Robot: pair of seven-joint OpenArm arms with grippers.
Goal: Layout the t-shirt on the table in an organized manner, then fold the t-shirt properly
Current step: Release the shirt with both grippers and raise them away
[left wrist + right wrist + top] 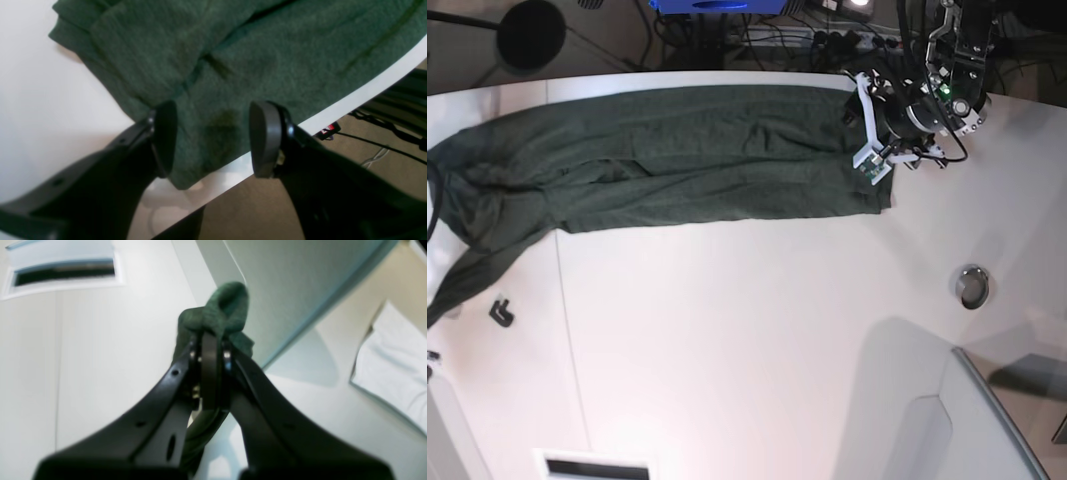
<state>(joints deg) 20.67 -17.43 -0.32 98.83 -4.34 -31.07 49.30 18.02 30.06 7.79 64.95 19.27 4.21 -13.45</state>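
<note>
The dark green t-shirt lies stretched in a long band along the far edge of the white table, creased, with its left end trailing toward the near left. My left gripper stands open over the shirt's right-hand corner at the table edge, one finger on each side of the cloth and nothing pinched. In the base view that gripper sits at the shirt's right end. My right gripper is shut on a bunched fold of the t-shirt, lifted above the table.
A small metal ring is set into the table at the right. A small black piece lies near the left edge. A slot opens at the near edge, beside a raised panel. Cables run beyond the far edge.
</note>
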